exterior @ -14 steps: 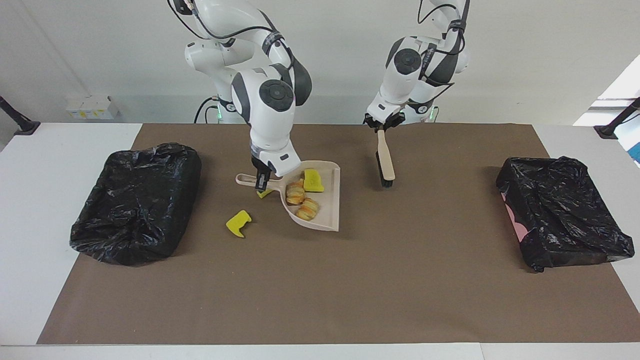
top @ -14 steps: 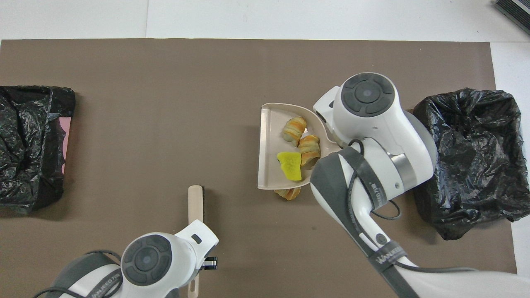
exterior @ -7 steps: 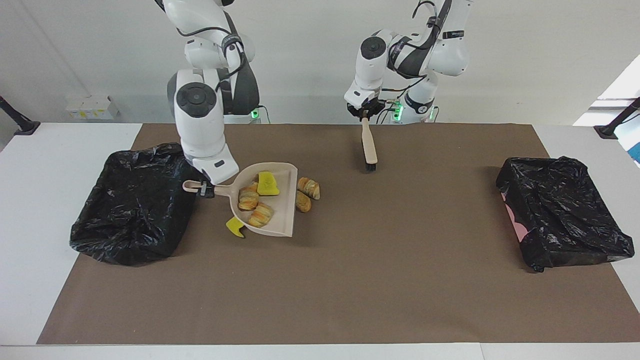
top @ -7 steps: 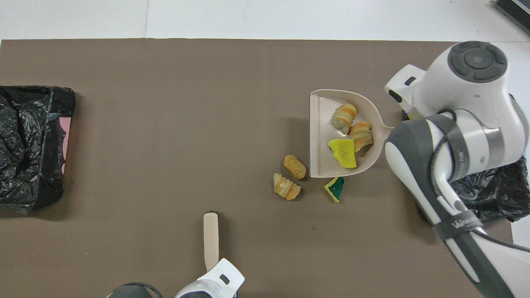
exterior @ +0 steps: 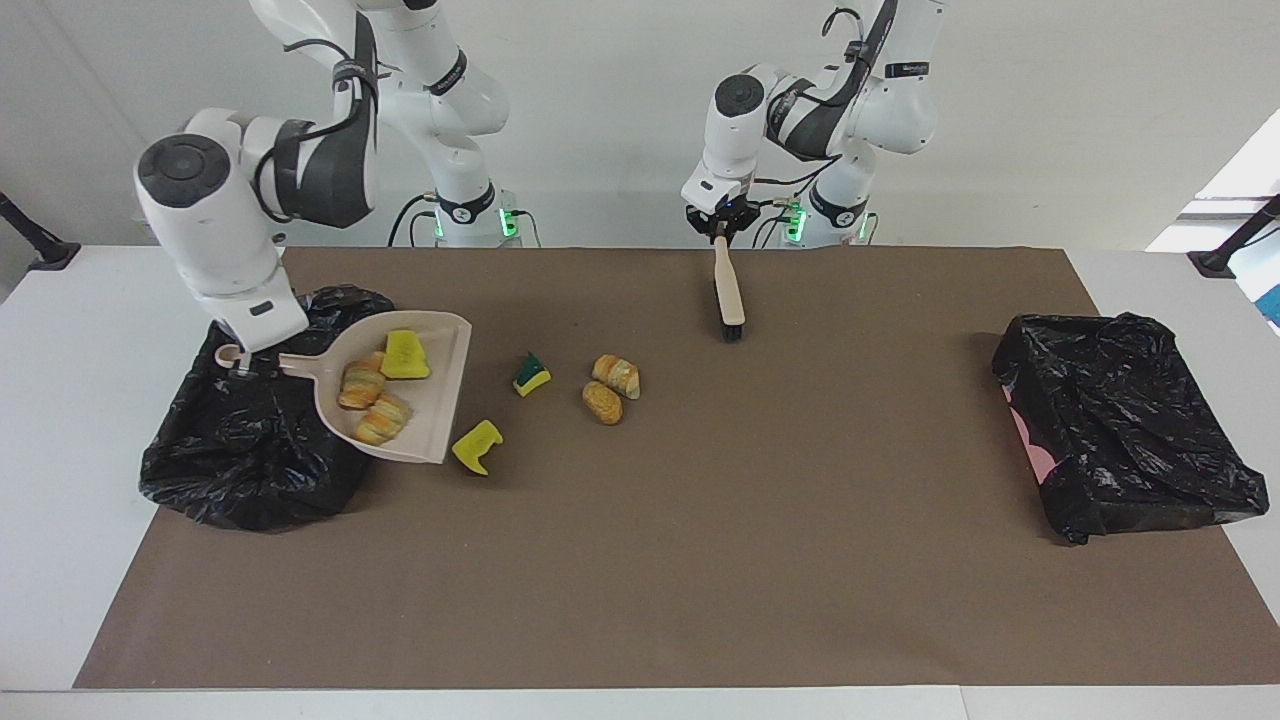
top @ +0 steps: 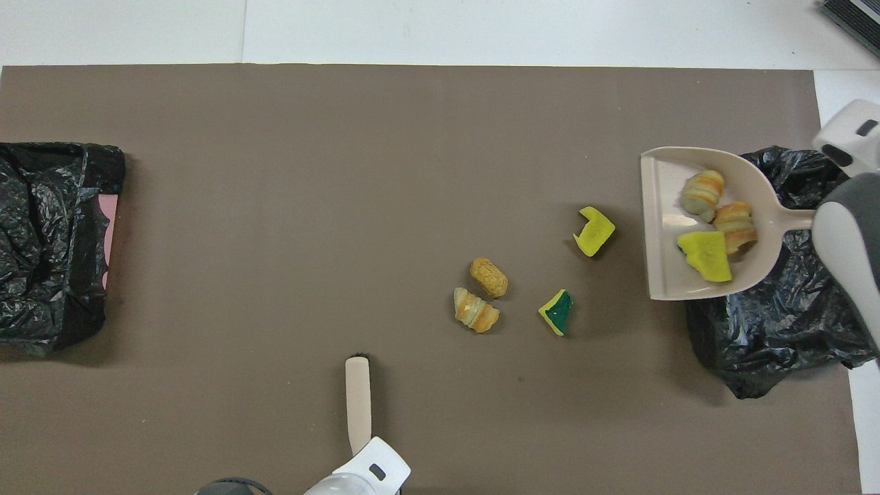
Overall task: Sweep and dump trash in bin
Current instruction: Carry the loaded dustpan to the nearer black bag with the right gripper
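Dustpan [exterior: 400,395], three scraps [exterior: 375,385] aboard: handle clamped in right gripper [exterior: 240,362] at its 9 o'clock, fingertips hidden. Left gripper [exterior: 720,232] grips brush [exterior: 729,297].

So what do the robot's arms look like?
Both arms are glossy white with rounded shells, dark grey joint caps and black bands. Thin black cables loop along them. Green lights glow at their bases. The left tool is small and black; the right tool has a white casing.

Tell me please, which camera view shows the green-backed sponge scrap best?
The overhead view: the green-backed sponge scrap shows its whole dark green face and yellow edge, lying free on the brown mat. The facing view shows it slantwise, green on top, yellow below.
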You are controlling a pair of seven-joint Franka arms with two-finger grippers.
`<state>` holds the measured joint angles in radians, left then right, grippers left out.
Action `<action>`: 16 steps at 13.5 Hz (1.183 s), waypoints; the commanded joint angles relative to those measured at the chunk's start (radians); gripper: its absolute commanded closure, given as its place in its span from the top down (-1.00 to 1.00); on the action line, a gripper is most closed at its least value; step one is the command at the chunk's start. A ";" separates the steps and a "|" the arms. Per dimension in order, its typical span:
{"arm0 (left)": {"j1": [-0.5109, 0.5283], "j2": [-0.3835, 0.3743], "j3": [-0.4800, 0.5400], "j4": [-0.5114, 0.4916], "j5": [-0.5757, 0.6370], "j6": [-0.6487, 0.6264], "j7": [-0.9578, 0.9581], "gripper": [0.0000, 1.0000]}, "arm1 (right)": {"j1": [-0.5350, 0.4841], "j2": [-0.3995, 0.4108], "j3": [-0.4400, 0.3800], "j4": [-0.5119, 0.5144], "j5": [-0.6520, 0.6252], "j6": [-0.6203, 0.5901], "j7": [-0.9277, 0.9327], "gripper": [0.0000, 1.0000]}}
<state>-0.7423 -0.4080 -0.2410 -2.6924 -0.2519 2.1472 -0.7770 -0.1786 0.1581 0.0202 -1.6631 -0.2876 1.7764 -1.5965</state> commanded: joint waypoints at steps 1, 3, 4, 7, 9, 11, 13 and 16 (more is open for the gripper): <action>-0.041 0.010 0.011 -0.041 -0.013 0.054 -0.007 -0.93 | -0.108 -0.018 0.015 0.025 -0.042 -0.015 -0.098 -1.00; -0.039 0.018 0.011 -0.037 -0.013 0.057 0.005 -0.75 | -0.188 -0.022 0.014 0.025 -0.077 0.000 -0.120 -1.00; -0.035 0.018 0.012 -0.037 -0.013 0.046 0.008 -0.58 | -0.214 -0.029 0.014 0.020 -0.109 0.003 -0.114 -1.00; -0.017 0.038 0.016 -0.023 -0.012 0.051 0.016 0.62 | -0.213 -0.037 0.015 0.006 -0.273 0.003 -0.094 -1.00; 0.052 0.078 0.016 0.044 -0.001 0.039 0.079 1.00 | -0.171 -0.058 0.017 -0.032 -0.430 0.003 0.036 -1.00; 0.144 0.098 0.016 0.144 0.003 -0.033 0.180 1.00 | -0.150 -0.087 0.017 -0.081 -0.516 0.009 0.099 -1.00; 0.236 0.100 0.017 0.236 0.034 -0.108 0.272 1.00 | -0.121 -0.133 0.017 -0.160 -0.565 0.008 0.131 -1.00; 0.380 0.109 0.017 0.389 0.104 -0.183 0.428 1.00 | -0.082 -0.222 0.017 -0.297 -0.654 -0.003 0.277 -1.00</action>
<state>-0.4375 -0.3272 -0.2170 -2.4152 -0.1875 2.0397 -0.4332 -0.2783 0.0371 0.0319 -1.8301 -0.8769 1.7709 -1.3904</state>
